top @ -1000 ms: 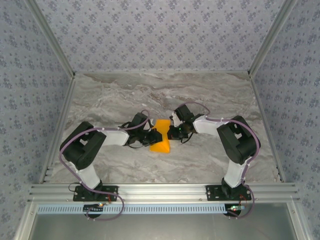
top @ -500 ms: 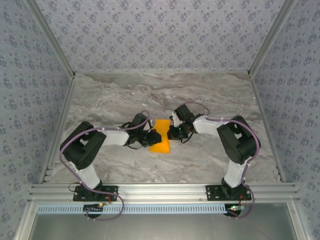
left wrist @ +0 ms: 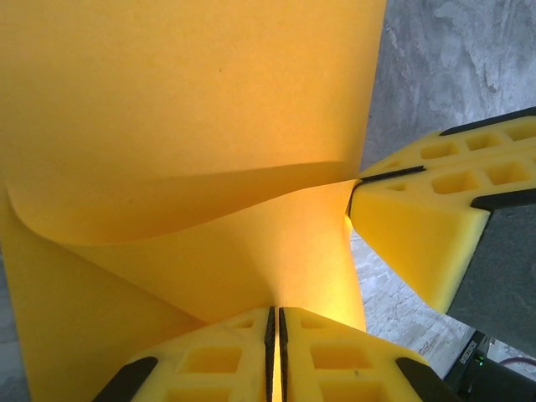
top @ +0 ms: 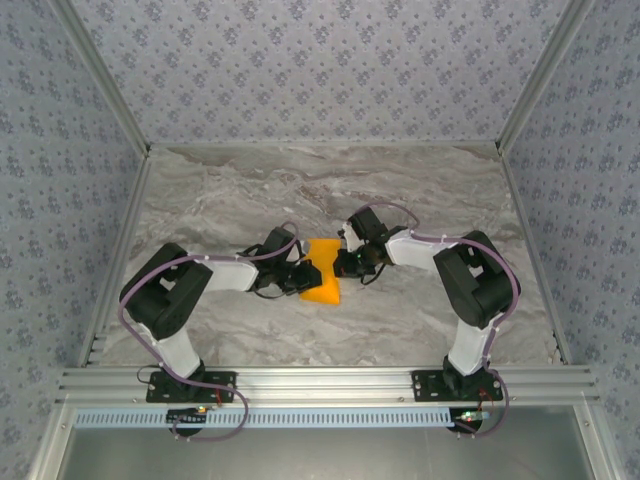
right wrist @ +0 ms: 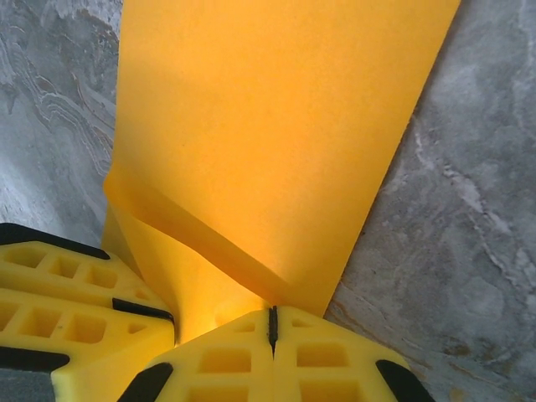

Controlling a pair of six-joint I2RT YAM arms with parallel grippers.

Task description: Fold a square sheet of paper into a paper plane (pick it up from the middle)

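Surroundings: a grey, marble-veined table (top: 250, 190) boxed in by blue-grey patterned walls (top: 320, 70), with an aluminium rail (top: 330, 382) along the near edge where both arm bases are bolted.
Paper, location: the square sheet of paper (top: 322, 272) is near the middle of the table, between the two grippers and a little toward the near side.
Paper, shape: from above it is pinched narrow at the waist and spreads wider toward the far and near ends, like a bow tie. The left wrist view shows the paper (left wrist: 193, 100) bowed into a soft curl, with one layer sweeping over another. The right wrist view shows the paper (right wrist: 276, 126) as a folded flap with a straight edge crossing it.
Paper, contact with table: the pictures do not show whether its near end rests on the marble or hangs just above it.
Left gripper: the left gripper (top: 300, 274) meets the sheet's left edge at the waist. Its yellow fingers (left wrist: 209, 368) are slightly open with only a thin slit between them, and the orange paper shows through that slit.
Right gripper: the right gripper (top: 343, 264) meets the right edge opposite. Its fingers (right wrist: 327, 352) are pressed together on the paper's edge.
Grippers, relation: the two sets of fingertips sit just beside each other with the pinched paper between them.
Arms: both reach inward from the rail, elbows bent outward, with purple cables looped along them.
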